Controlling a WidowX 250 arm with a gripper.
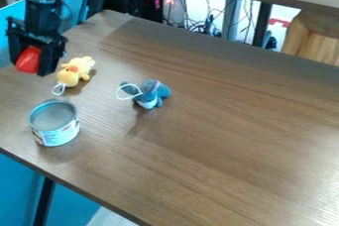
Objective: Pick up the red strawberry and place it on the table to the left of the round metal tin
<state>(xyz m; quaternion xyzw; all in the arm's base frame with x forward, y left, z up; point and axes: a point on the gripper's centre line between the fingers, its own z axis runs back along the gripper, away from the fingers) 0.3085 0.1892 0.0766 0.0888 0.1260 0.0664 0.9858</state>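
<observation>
Two fingers (49, 61) hold something red (28, 60); a tin (55, 130) stands near the table edge (65, 182).

The gripper (31, 62) holds a red object (28, 60), with a yellow plush (74, 71) near it, a blue plush (149, 94) farther off and a tin (58, 135) towards the camera.

Red object (28, 60): sides hidden by gripper (30, 67), identity undetermined | Arm (43, 2): cut off, top edge | Tin (55, 132): print illegible | Table (232, 141): cut off, right and bottom edges
</observation>
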